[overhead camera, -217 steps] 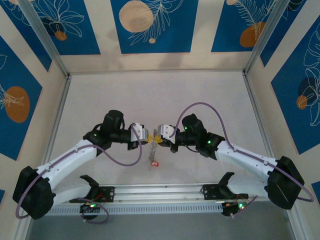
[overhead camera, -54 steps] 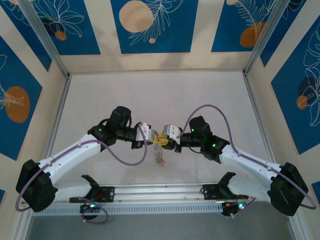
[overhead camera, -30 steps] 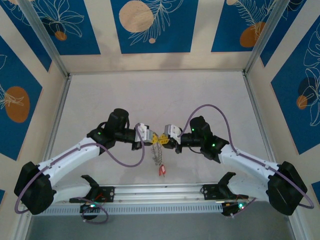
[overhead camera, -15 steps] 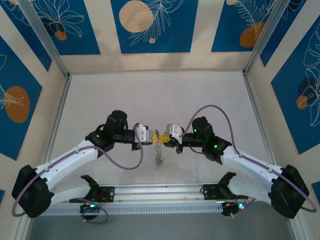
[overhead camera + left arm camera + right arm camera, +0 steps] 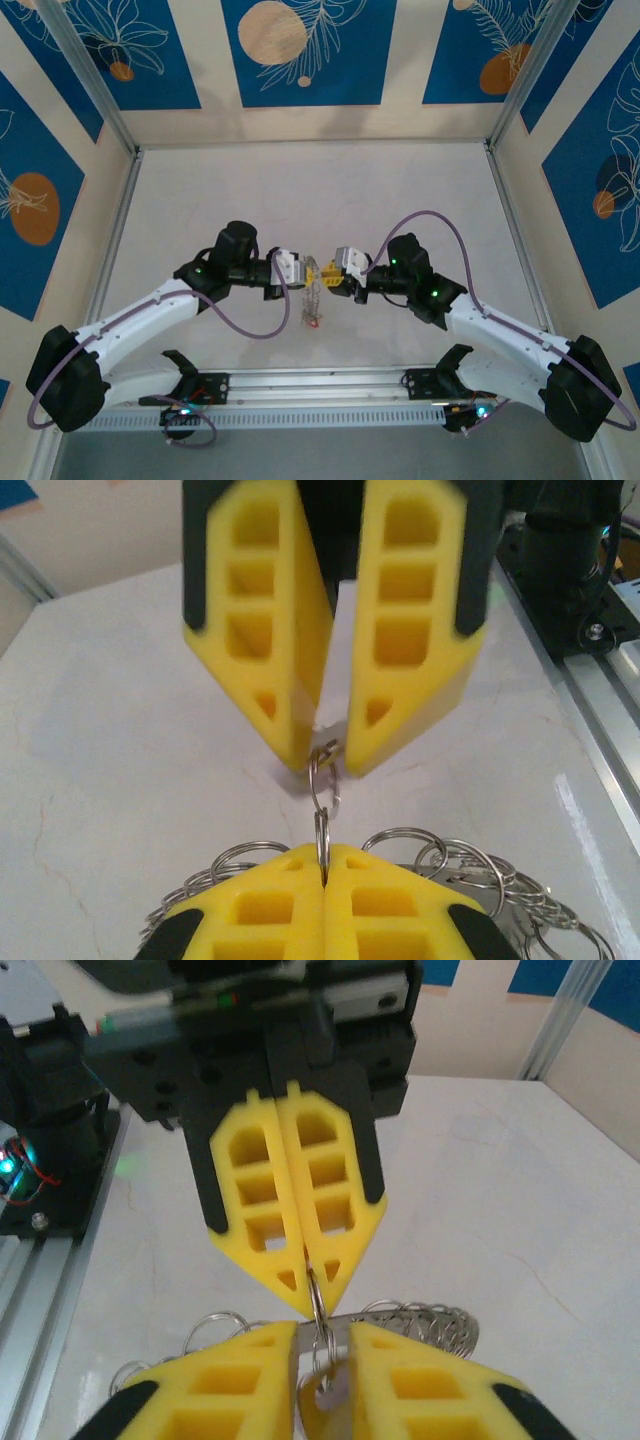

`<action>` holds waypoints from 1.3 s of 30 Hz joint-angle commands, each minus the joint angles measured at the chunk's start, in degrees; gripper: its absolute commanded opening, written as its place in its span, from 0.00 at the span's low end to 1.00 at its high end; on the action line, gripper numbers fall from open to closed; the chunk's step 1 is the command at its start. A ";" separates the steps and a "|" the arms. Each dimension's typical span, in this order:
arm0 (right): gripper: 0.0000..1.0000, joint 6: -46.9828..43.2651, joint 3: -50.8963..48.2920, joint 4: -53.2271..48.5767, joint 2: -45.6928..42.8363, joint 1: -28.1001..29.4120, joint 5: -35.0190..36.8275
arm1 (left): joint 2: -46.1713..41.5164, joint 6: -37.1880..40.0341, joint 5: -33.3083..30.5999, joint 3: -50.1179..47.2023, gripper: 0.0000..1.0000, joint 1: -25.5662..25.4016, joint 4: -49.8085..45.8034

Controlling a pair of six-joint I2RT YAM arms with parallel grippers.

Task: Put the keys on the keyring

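The left gripper (image 5: 304, 1298) pinches the keyring (image 5: 430, 1318) shut to hold it up; the right gripper (image 5: 326, 758) gapes slightly, maybe around a pale key (image 5: 325, 1392).

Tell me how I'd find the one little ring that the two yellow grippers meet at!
Look at the middle of the white table, where the left gripper and the right gripper meet tip to tip. Between their yellow tips stands the small ring, pinched on edge by the shut left gripper. Most of the other silver rings sit in a tangled bunch; this one is linked to another ring at the right gripper's tips.
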 commanded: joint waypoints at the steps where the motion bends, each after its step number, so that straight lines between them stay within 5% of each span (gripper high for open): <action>1: 0.32 -0.82 -1.02 1.84 -0.81 -0.48 -1.80 | -0.04 -0.01 1.54 0.24 0.00 0.31 0.62; 15: 0.36 -2.20 2.24 -0.32 3.34 -0.23 -3.70 | -0.23 0.68 7.66 2.09 0.00 0.28 -0.05; 25: 0.16 -0.78 2.22 1.48 4.46 -0.15 -5.83 | -0.56 -1.03 9.50 1.69 0.00 0.28 2.84; 35: 0.19 0.44 2.34 2.12 6.34 0.67 -8.34 | -0.58 -3.64 10.10 0.70 0.00 0.27 7.27; 39: 0.04 0.68 2.60 2.39 6.92 0.68 -8.29 | -0.79 -3.69 10.05 0.62 0.00 0.23 7.34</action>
